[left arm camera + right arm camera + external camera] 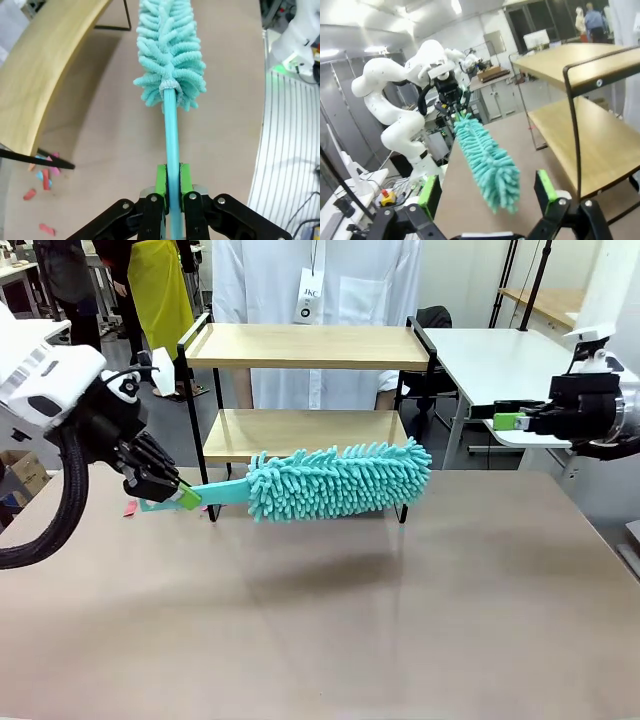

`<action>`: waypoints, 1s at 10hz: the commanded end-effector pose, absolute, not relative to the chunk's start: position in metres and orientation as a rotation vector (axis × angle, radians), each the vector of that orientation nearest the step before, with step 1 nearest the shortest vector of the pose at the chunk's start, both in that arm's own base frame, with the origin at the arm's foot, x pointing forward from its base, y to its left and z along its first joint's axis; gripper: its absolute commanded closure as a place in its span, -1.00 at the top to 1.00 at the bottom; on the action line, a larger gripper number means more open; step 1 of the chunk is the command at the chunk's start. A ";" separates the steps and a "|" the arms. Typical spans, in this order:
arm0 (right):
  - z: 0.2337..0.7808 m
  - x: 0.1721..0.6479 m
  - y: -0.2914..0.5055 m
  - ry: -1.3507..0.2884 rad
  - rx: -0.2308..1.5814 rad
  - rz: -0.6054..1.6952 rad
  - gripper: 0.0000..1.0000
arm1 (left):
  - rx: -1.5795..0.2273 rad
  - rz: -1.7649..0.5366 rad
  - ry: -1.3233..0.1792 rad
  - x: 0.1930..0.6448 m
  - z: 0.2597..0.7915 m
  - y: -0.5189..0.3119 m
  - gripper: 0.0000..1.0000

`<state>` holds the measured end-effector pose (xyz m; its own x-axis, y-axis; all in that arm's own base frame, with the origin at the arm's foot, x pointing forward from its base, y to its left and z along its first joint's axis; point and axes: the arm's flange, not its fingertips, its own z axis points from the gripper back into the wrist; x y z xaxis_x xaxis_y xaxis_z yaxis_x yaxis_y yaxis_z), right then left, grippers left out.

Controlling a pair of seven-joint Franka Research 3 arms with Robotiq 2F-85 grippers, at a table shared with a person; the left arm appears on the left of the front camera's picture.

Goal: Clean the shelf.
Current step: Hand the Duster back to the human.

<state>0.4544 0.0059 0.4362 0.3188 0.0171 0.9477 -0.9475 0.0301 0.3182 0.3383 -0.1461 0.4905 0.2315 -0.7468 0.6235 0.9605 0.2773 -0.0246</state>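
Nearest the camera in the front view, at the left edge of the frame, the left gripper (178, 498) has its jaws clenched on the flat handle of a turquoise duster (335, 480). The left wrist view confirms it: the green pads (161, 181) press the handle from both sides, and the fluffy head runs straight up the middle of the frame, away from the jaws.

The duster's long axis lies nearly level, pointing from left toward the centre right of the front view. Its head hangs above the tabletop (320, 610), in front of the shelf (305, 345) at about the height of the lower board. Whether the fibres touch that board's front edge cannot be told from these views. In the left wrist view the board curves along the upper left, beside the head and apart from it. So the shelf lies beyond and to one side of the duster, and I judge the coming move needs the head carried farther back onto a board.

Farther off, at the right edge of the front view, the right gripper (508, 421) hangs clear of the shelf's right end, jaws released and holding nothing. The left arm is plainly the working one.

Small pink and blue scraps (44, 176) lie on the tabletop by the shelf's foot.
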 end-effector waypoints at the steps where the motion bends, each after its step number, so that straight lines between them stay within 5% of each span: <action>1: 0.431 0.473 0.010 -1.033 1.298 0.959 1.00 | -0.508 -1.309 -0.600 0.324 0.459 -0.135 -0.74; 6: 0.430 0.456 0.006 -0.955 1.326 0.940 1.00 | -0.460 -1.294 -0.549 0.343 0.479 -0.141 -0.74; 10: 0.409 0.463 0.024 -1.102 1.291 1.016 1.00 | -0.511 -1.284 -0.700 0.347 0.456 -0.145 -0.74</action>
<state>0.4648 0.0239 0.3973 0.2743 -0.0145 0.9615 -0.9611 0.0310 0.2746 0.3522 -0.1480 0.4716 0.1710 -0.7278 0.6641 0.9718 0.2358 0.0082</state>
